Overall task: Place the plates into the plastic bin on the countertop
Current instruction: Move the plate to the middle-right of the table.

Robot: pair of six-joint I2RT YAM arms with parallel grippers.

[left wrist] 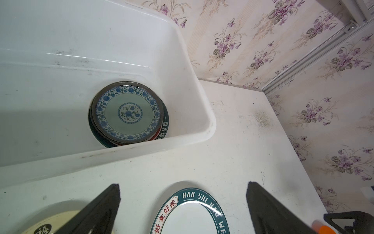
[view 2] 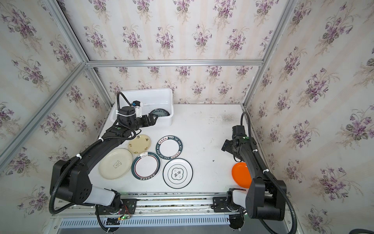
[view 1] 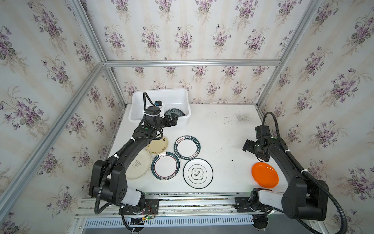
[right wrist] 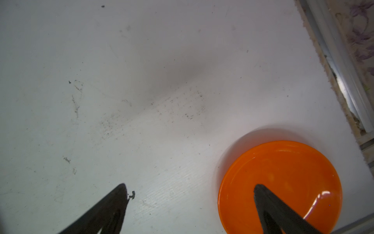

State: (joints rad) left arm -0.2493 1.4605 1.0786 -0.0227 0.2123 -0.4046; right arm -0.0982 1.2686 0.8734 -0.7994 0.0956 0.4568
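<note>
The white plastic bin stands at the countertop's back left, and a blue-green patterned plate lies in it on top of other plates. My left gripper hovers open and empty over the bin's front wall. Several plates lie on the countertop: a green-lettered one, a green-and-red-rimmed one, a black-rimmed white one, two cream ones and an orange plate. My right gripper is open and empty, with one finger above the orange plate.
Aluminium frame rails and wallpapered walls close in the back and both sides. Both arm bases sit on the front rail. My left arm reaches over the cream plates. A dark scuffed patch marks the back right.
</note>
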